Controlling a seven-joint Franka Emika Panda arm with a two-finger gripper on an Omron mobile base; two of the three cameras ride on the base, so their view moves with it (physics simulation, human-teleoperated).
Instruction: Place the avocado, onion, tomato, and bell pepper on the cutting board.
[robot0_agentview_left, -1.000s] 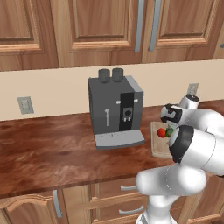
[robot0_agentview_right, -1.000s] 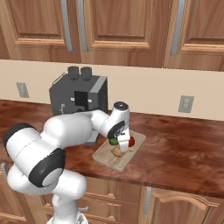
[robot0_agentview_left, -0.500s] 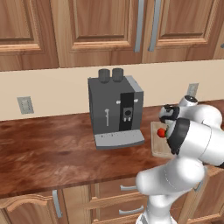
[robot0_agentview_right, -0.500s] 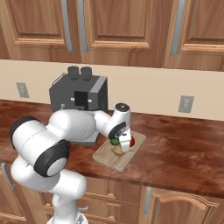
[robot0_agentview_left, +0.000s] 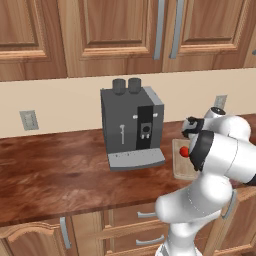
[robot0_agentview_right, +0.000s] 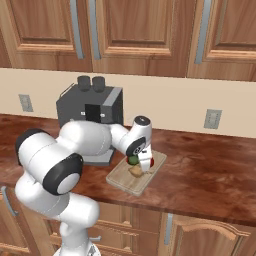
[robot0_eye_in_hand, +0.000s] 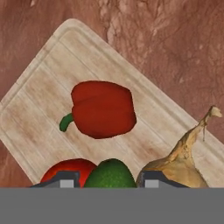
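Dark reddish counter (robot0_agentview_right: 210, 170) carries the cutting board (robot0_eye_in_hand: 39, 100), and the gripper (robot0_eye_in_hand: 107, 178) hangs just above it, jaws drawn narrow around the avocado (robot0_eye_in_hand: 110, 175). Tomato (robot0_eye_in_hand: 70, 169) sits just beside the avocado on one side, onion (robot0_eye_in_hand: 183, 157) on the other. Farther out, the bell pepper (robot0_eye_in_hand: 103, 109) lies mid-board.

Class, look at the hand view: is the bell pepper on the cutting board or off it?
On it. The bell pepper lies on its side on the cutting board, pale wood showing around it.
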